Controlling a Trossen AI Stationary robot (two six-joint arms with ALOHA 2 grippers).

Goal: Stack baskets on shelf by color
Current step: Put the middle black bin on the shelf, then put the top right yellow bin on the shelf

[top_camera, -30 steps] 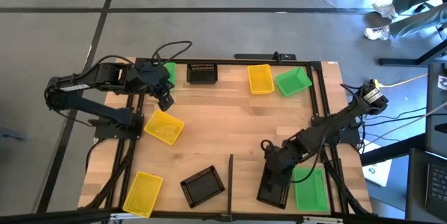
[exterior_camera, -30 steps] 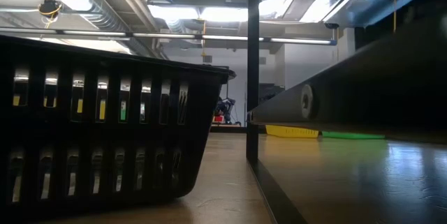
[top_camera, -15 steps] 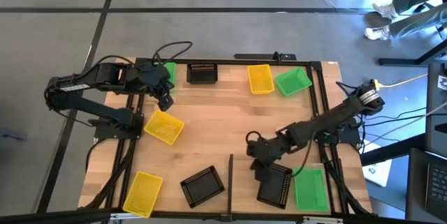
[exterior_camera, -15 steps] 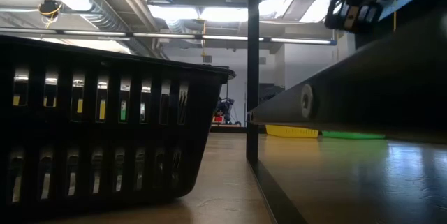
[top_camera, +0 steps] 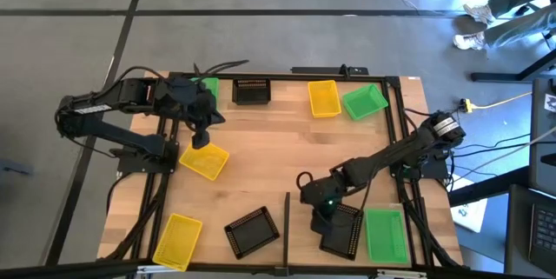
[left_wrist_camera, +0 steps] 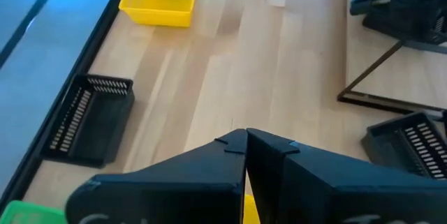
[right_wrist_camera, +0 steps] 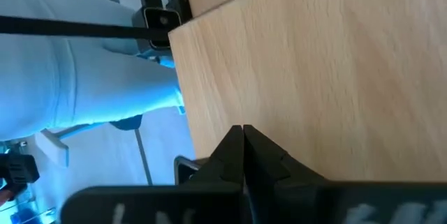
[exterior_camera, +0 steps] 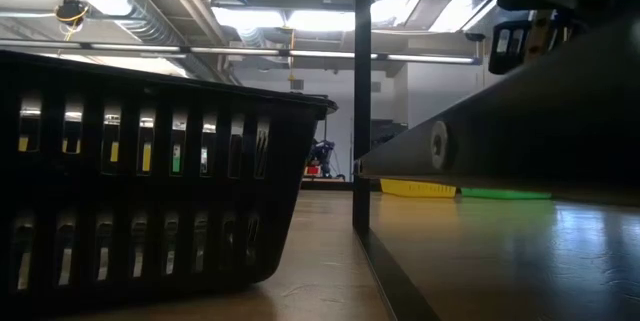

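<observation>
Grey floor (top_camera: 287,44) w/ dark seams round table; ceiling strip lights (exterior_camera: 300,19) glaring, silver ducts (exterior_camera: 130,1) left overhead.

Baskets (top_camera: 208,160) scattered, none on shelf (top_camera: 300,227)

A person's legs and shoes (top_camera: 476,27) stand on the grey floor (top_camera: 261,18), well beyond the planked tabletop (top_camera: 269,153).
</observation>
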